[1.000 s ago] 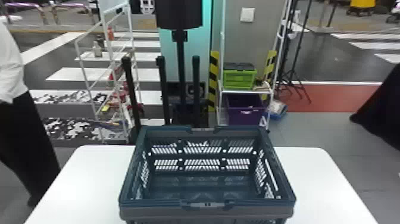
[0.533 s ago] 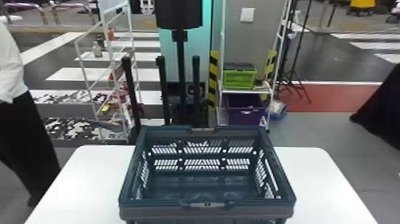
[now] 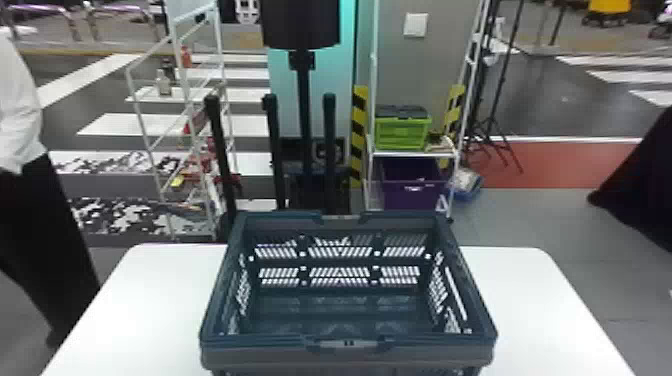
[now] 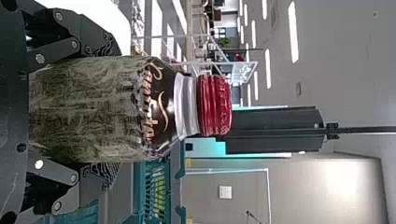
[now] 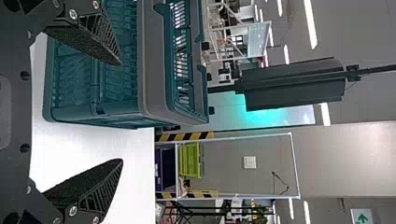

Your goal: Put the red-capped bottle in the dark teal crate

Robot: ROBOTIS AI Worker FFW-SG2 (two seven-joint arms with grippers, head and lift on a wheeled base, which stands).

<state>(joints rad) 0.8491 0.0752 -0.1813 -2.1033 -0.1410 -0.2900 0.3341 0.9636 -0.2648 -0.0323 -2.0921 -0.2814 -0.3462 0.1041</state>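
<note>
Between the two flat black fingers of the left gripper (image 4: 114, 109), a rounded bottle with a red cap (image 4: 93, 102) is firmly clasped. The fingers are parted by the width of its body, and their textured pads are pressed against opposite sides. The bottle is held upright: its ribbed red cap (image 4: 215, 105) is carried above the fingertips, on a pale neck, over a dark shoulder marked with gold-toned lettering and a mottled grey-green body.

Ahead and to the right of the left gripper, the dark teal crate, a rectangular plastic one with slotted walls and a grey band (image 3: 260, 341), is set on a white, smooth-topped table (image 3: 540, 300). Its opening is turned upward. The bottle is held outside it, to its left. Whether bottle and crate are touching cannot be told.

By the right gripper (image 5: 120, 112), nothing is held; its black fingers are spread wide apart. The crate is placed ahead of that gripper and to its left, and the tabletop is seen below and beyond the fingertips.

Farther ahead of both grippers, past the table, a bright green plastic box (image 3: 402, 131) is stood on a white-framed shelf (image 3: 415, 154), with a purple bin (image 3: 412, 194) kept beneath it.
</note>
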